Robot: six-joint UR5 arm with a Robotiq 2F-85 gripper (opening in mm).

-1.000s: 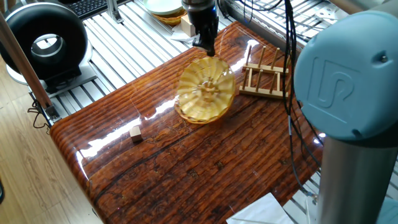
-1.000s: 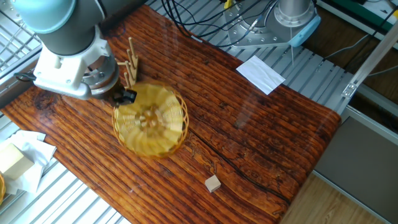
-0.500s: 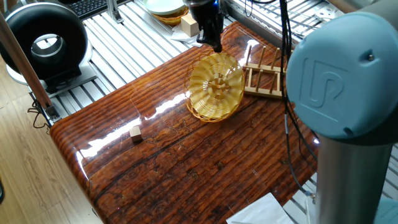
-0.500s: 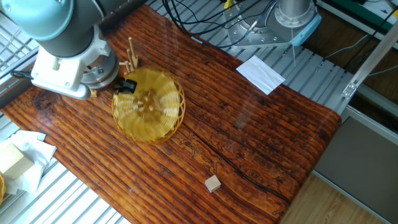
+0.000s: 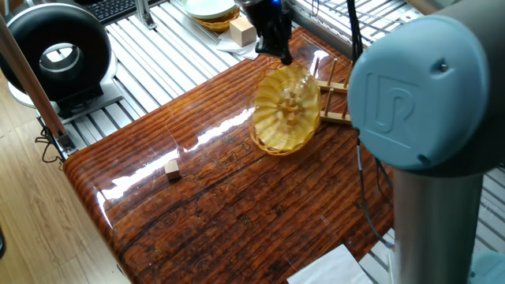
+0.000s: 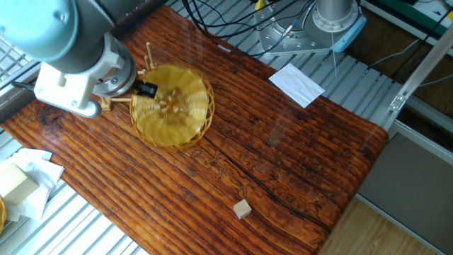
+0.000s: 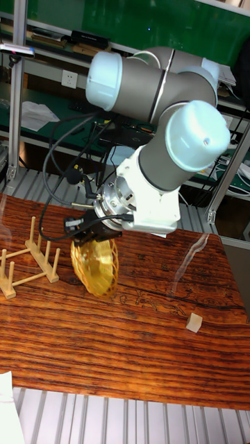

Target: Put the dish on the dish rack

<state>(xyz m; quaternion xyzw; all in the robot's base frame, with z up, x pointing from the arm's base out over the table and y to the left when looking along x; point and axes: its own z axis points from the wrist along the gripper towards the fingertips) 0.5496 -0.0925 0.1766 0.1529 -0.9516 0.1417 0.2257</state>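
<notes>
We find the dish (image 5: 287, 109) tilted steeply on edge, lifted clear of the counter (image 5: 237, 197) and held by its upper rim. Our hand (image 7: 83, 227) is clamped on the dish at that rim. In the tall fixed view the dish hangs near the dish rack (image 7: 26, 258), which stands on the counter at its 9 o'clock, the two not touching. A small wooden block (image 7: 195, 322) lies well apart at the dish's 4 o'clock.
</notes>
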